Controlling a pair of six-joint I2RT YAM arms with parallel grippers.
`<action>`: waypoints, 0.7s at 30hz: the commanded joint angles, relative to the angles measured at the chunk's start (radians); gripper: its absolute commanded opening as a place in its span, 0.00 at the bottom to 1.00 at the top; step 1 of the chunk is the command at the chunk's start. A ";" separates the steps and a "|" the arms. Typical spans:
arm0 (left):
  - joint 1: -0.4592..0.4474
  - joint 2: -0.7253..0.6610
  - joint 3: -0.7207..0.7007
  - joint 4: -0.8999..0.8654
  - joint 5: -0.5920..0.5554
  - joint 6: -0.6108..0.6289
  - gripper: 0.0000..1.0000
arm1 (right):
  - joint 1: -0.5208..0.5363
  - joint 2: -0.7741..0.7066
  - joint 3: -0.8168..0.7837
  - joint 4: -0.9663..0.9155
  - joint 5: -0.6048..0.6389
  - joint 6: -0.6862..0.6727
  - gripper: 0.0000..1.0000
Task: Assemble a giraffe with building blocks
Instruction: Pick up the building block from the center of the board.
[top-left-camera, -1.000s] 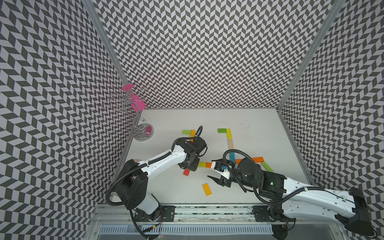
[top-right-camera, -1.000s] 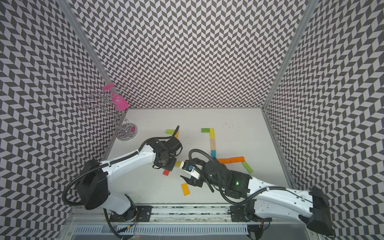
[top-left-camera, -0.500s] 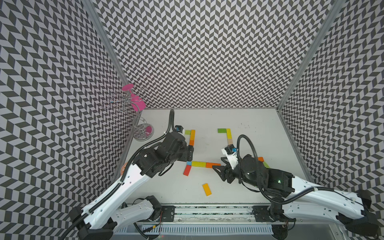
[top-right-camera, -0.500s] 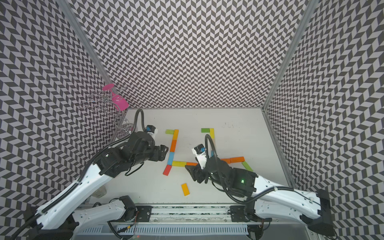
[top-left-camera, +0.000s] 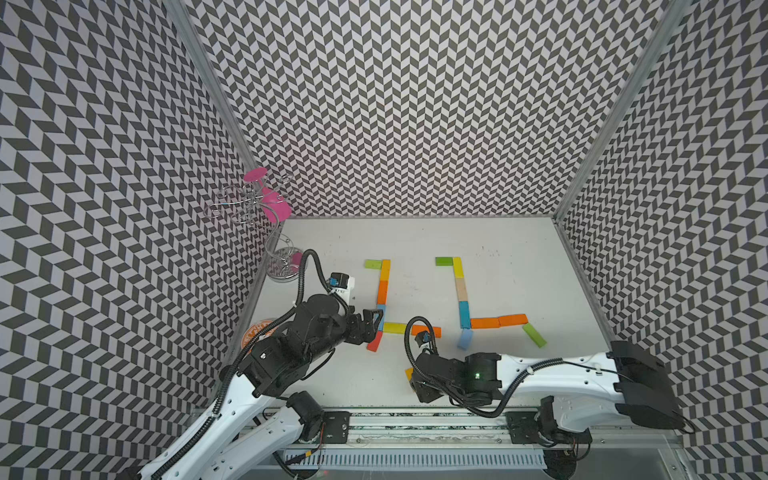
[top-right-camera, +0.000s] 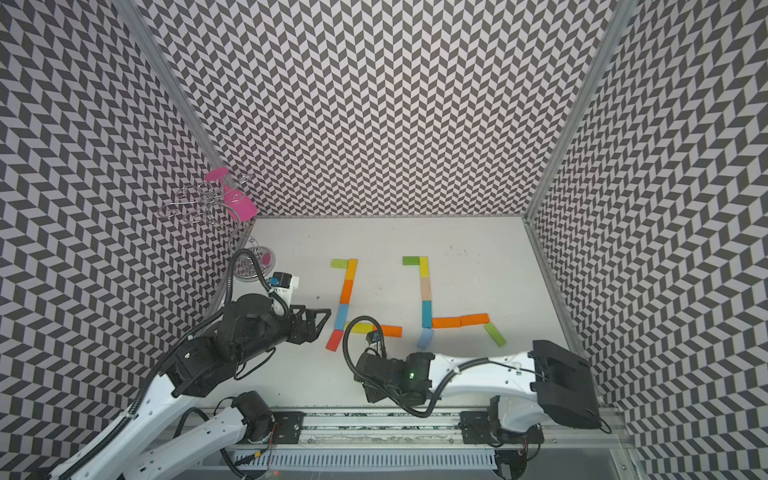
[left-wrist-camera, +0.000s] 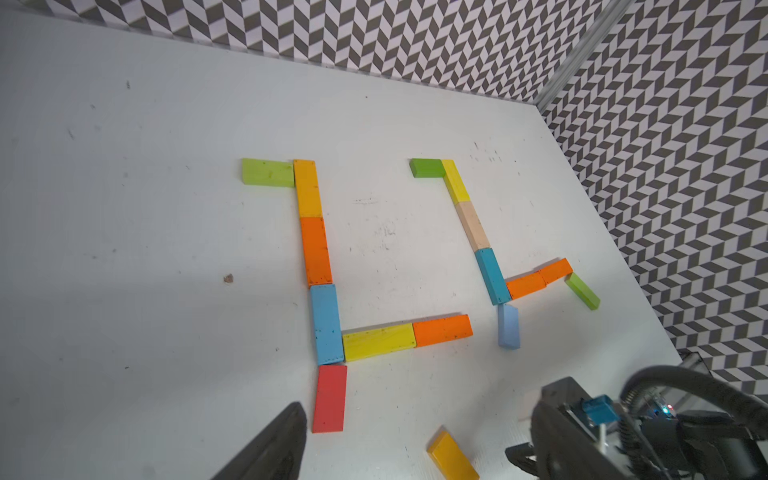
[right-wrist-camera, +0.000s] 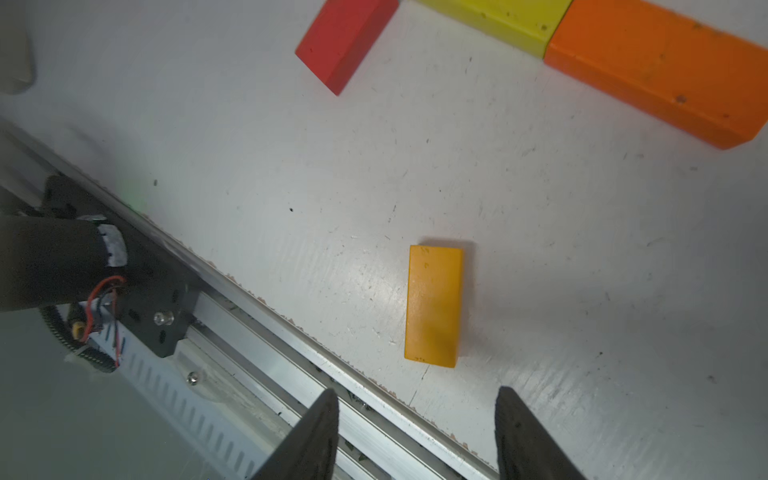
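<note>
A: While both arms hang over the white tabletop (top-left-camera: 519, 249), how do the fingers stand?

B: The left gripper (top-right-camera: 322, 326) has its fingers (left-wrist-camera: 278, 444) spread, empty, well above the tabletop. The right gripper (right-wrist-camera: 417, 392) is spread too, pinching nothing.

A: And the painted wooden building blocks (left-wrist-camera: 316, 249)?

B: Most lie flat mid-tabletop in two angular figures, side by side. The red plank sits at the front end of the figure nearer the left edge. One loose amber-yellow rectangular plank (right-wrist-camera: 434, 305) lies flat near the front edge, by the arm bases, just ahead of the right fingers, not touching them.
</note>
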 joint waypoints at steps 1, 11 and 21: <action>0.004 -0.038 -0.012 0.034 0.046 -0.025 0.85 | 0.009 0.044 0.044 0.024 -0.023 0.071 0.61; 0.004 -0.062 -0.037 0.027 0.058 -0.019 0.86 | 0.003 0.196 0.157 -0.055 0.012 0.081 0.67; 0.004 -0.073 -0.045 0.024 0.058 -0.015 0.86 | -0.026 0.256 0.170 -0.104 0.027 0.093 0.66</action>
